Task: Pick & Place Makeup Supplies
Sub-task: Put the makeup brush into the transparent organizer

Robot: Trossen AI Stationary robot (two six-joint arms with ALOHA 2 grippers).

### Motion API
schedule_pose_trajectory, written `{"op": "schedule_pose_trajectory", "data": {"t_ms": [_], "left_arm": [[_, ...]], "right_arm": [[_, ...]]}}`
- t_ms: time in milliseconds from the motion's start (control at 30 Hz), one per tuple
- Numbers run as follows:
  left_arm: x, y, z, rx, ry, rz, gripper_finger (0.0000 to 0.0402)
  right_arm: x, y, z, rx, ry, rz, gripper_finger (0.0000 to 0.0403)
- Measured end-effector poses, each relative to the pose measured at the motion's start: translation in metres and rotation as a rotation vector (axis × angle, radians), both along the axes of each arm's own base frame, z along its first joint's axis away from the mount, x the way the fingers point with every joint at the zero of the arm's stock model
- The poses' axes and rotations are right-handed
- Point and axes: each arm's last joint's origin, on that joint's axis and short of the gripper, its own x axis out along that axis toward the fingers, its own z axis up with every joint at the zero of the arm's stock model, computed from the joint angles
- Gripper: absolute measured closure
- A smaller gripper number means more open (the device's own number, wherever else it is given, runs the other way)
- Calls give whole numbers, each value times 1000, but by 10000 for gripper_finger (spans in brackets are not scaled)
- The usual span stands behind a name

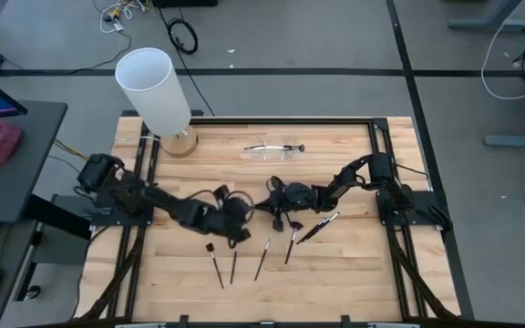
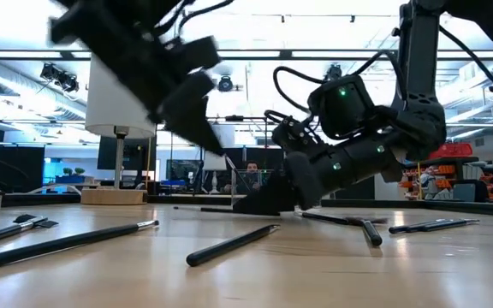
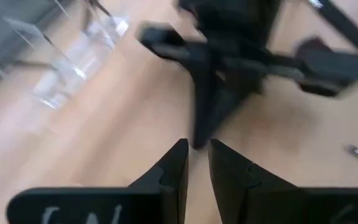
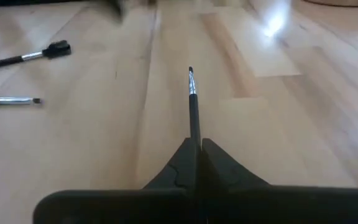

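Right gripper [image 4: 197,144] pinches a thin makeup brush [image 4: 193,102] above the wooden table [image 4: 278,124]; left gripper [image 3: 197,152], fingers nearly closed and empty, should stay clear during placement

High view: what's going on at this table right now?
Two arms are sorting makeup brushes on the wooden table. The right gripper, near the table's middle, is shut on a thin brush that sticks out past its fingertips. The left gripper sits close beside it, fingers nearly together with nothing visible between them. Several brushes lie loose on the near half. A clear container stands upright toward the far edge, by a white cylinder.
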Motion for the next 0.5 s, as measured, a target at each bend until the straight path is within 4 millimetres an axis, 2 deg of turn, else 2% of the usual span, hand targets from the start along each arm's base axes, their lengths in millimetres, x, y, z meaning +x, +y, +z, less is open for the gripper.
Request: {"op": "schedule_pose_trajectory", "data": {"t_ms": [167,233,333,433,500], "left_arm": [[-19,10,-28,-86,-160,52,335],[-22,15,-29,-115,-299,64,335],[-29,19,-24,-139,-488,38,335],[-42,20,-23,-154,-607,11,335],[-49,22,-24,-167,-649,21,335]], "right_arm": [[0,-1,22,-40,-57,11,399],[-1,-2,35,-64,-73,-12,399],[-3,-7,53,-139,-54,-138,399],[-8,-12,70,-203,-31,-274,399],[-10,-13,81,-218,-59,-304,399]]}}
